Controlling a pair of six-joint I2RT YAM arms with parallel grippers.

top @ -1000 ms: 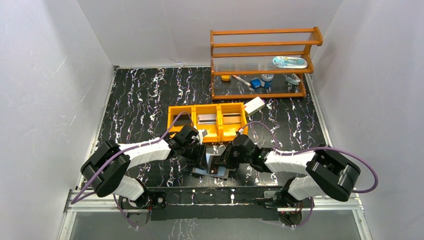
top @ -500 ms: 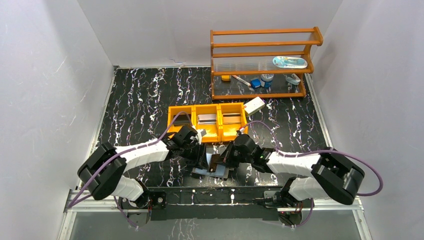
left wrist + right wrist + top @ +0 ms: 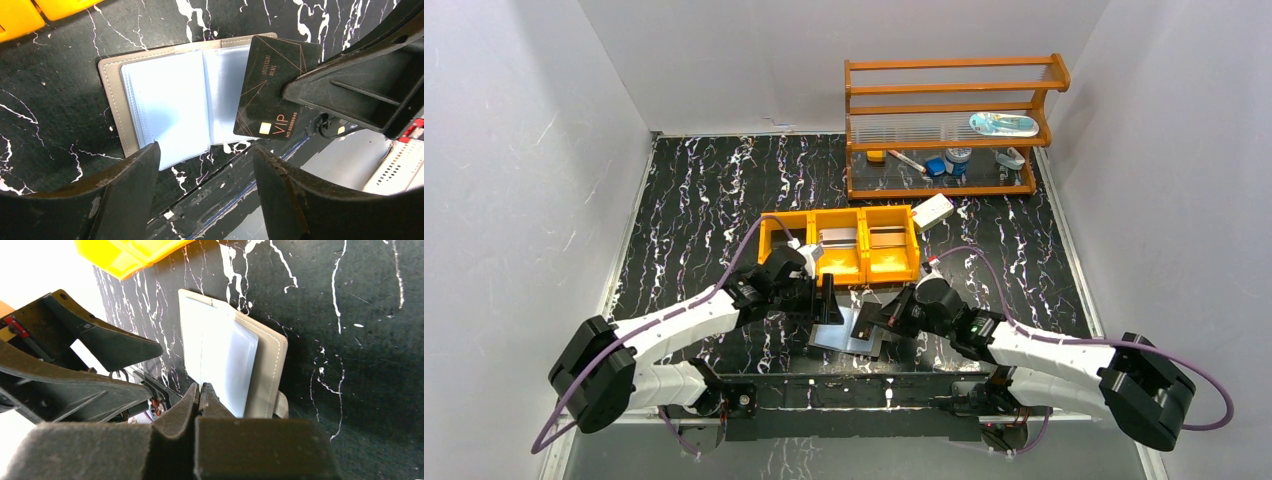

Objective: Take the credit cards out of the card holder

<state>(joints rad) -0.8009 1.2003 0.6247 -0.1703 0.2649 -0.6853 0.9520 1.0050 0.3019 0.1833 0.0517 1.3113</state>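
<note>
Left fingers (image 3: 825,301): standing wide apart and holding nothing. They are hovering just over the left side of the card holder.
Orange tray (image 3: 892,268): sitting on the worktop just behind the two arms. The left arm is hiding part of its left box.
Silvery card (image 3: 839,240): lying flat in the tray's middle box.
Card holder (image 3: 165,105): lying open and flat on the black worktop (image 3: 704,200), near the front edge and between the two arms. Its pale blue pockets are facing up.
Dark card (image 3: 272,75): held tilted in the air over the right half of the card holder. One end is sticking out past the holder's right edge, and the gold word "VIP" is showing. No part is sitting inside a pocket.
Right fingers (image 3: 200,399): squeezing tight together on the right edge of the dark card.
Brownish card (image 3: 886,238): lying flat in the tray's right box.
White box (image 3: 932,211): lying on the worktop just beside the tray's far right corner.
Wooden rack (image 3: 949,90): standing at the far right of the worktop, with small things sitting on its bottom shelf.
</note>
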